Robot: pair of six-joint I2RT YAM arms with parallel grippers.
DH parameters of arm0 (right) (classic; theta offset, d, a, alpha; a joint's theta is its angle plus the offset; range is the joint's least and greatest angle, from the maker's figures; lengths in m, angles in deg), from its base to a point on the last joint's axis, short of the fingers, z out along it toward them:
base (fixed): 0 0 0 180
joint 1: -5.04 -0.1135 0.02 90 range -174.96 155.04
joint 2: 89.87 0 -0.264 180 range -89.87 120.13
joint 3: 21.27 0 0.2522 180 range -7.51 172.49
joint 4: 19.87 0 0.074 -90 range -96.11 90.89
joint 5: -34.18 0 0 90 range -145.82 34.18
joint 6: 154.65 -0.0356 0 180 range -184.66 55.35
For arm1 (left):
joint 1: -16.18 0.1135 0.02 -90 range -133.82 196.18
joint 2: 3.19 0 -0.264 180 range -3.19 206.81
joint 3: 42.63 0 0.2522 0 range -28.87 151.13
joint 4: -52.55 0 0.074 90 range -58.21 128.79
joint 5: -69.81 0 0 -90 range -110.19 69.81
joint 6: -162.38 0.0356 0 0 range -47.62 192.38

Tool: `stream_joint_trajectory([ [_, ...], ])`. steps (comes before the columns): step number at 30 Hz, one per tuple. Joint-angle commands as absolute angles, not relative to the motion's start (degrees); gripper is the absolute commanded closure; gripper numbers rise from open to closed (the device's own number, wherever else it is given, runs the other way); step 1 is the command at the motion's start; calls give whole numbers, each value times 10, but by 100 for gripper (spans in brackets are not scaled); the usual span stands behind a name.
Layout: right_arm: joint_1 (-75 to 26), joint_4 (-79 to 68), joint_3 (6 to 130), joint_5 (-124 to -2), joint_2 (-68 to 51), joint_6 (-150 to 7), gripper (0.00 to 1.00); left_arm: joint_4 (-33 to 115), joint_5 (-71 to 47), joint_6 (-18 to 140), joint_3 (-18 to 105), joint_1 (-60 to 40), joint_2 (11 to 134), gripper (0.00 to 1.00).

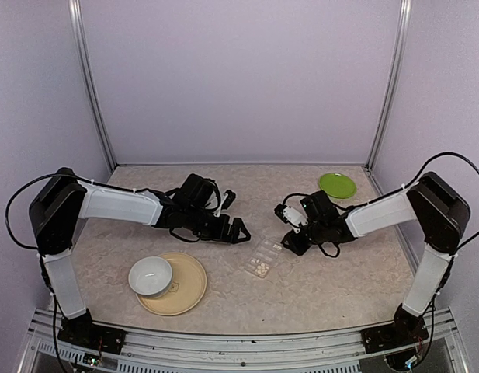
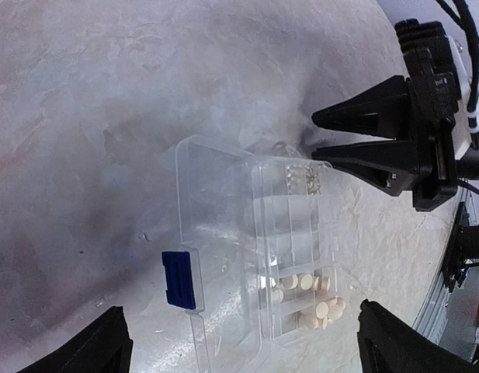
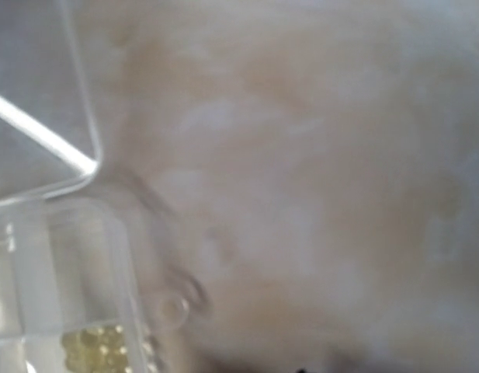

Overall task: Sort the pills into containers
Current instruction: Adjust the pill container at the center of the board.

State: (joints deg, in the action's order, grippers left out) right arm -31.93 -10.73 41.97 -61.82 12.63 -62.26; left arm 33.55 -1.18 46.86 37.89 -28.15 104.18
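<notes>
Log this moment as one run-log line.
left end effector: open, off the pill box | right end effector: part open at box's end, grip unclear | pills: inside box | lid: open

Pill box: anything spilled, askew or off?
Nothing stands out. The pill box lies open, its lid flat beside it. The pills sit inside the end compartments, and small yellowish beads are in another. No loose pills are visible on the table.
</notes>
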Motion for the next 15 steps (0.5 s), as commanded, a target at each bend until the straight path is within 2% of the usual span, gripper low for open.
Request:
stream_joint_trajectory([
  [1,-334,-126,397,-638,102,-622,68,320,-15,463,370,-277,1048,1],
  [8,-342,-132,378,-625,87,-629,68,311,-23,453,353,-277,1038,1],
  [15,-343,-136,372,-620,81,-632,67,367,45,455,334,-277,1039,1],
])
